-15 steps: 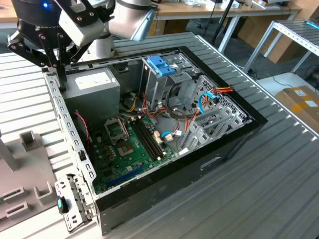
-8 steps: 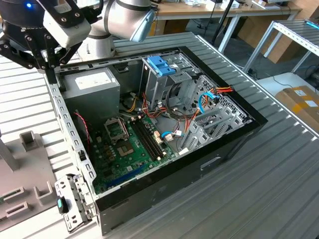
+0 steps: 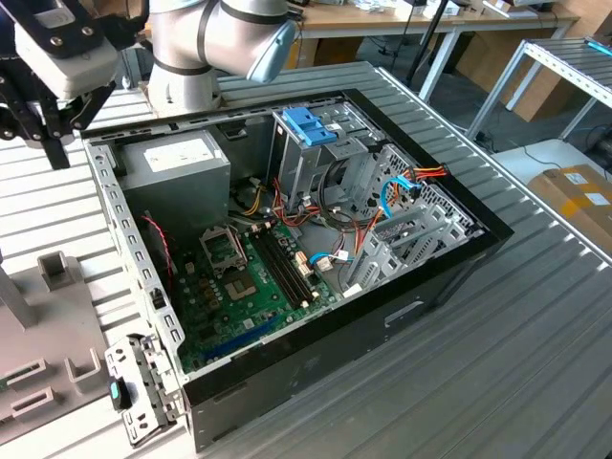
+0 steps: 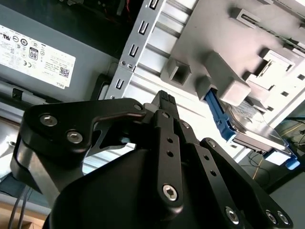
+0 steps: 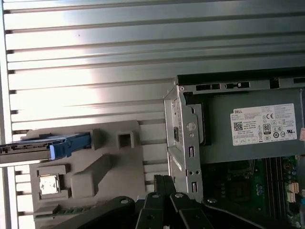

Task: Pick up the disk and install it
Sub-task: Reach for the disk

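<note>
Hand (image 5: 162, 180) fully closed, gripping nothing, hovering over bench (image 5: 95, 71) beside open PC case (image 5: 183, 124) rim. Disk (image 5: 33, 148) stands on edge in grey fixture (image 5: 95, 171) close by, apart from hand. Blue bracket (image 3: 309, 126) atop drive cage (image 3: 296, 170) sits farther off inside case.

An open computer case (image 3: 382, 316) lies on the bench (image 3: 535, 363). Inside it, the power supply (image 3: 177, 167) sits in the far corner at the exterior view's left. The motherboard (image 3: 239, 287) is in front of it, and the drive cage (image 3: 320, 172) is to their right. A fixture (image 5: 109, 162) lies just beside the case. The disk (image 5: 28, 147) stands on edge on the fixture, at its side away from the case. The claw (image 5: 162, 180) hangs above the fixture's edge nearest the case.
</note>
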Robot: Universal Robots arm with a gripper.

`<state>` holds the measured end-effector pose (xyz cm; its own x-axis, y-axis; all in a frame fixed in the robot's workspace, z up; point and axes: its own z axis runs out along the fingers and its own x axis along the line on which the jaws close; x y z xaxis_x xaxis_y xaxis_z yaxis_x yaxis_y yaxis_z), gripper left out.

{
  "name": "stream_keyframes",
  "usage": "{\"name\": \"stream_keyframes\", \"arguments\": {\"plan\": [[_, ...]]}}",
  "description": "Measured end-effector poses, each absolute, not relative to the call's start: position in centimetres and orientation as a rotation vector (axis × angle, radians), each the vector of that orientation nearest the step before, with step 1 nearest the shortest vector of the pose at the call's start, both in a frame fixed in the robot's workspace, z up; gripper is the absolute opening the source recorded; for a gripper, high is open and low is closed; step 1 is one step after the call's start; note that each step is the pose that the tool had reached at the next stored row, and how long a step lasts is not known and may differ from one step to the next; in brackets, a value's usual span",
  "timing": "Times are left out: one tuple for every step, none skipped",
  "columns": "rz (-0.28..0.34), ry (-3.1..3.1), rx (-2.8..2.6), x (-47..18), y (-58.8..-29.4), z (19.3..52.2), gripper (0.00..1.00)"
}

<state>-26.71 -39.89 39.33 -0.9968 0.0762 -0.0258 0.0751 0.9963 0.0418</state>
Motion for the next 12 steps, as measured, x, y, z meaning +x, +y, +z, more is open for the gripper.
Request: {"name": "stream_keyframes", "arguments": {"plan": [[0.063,3.111,0.118,-27.1,-39.9,39.3,0.11],[0.064,3.111,0.118,-27.5,-39.9,39.3,0.11],[0.063,3.111,0.118,-27.9,-39.9,39.3,0.11],[0.063,3.111,0.118,-28.2,-39.9,39.3,0.11],[0.064,3.111,0.118,-28.6,-39.9,39.3,0.11],[0.064,3.111,0.118,-29.0,-39.9,39.3,0.11],[0.064,3.111,0.118,-29.5,-39.9,39.3,0.11],[0.064,3.111,0.118,-29.8,-39.9,39.3,0.11],[0.063,3.111,0.118,-30.1,-39.9,39.3,0.11],[0.063,3.111,0.118,-30.4,-39.9,39.3,0.11],[0.063,3.111,0.118,-30.7,-39.9,39.3,0.11],[0.063,3.111,0.118,-31.0,-39.9,39.3,0.11]]}}
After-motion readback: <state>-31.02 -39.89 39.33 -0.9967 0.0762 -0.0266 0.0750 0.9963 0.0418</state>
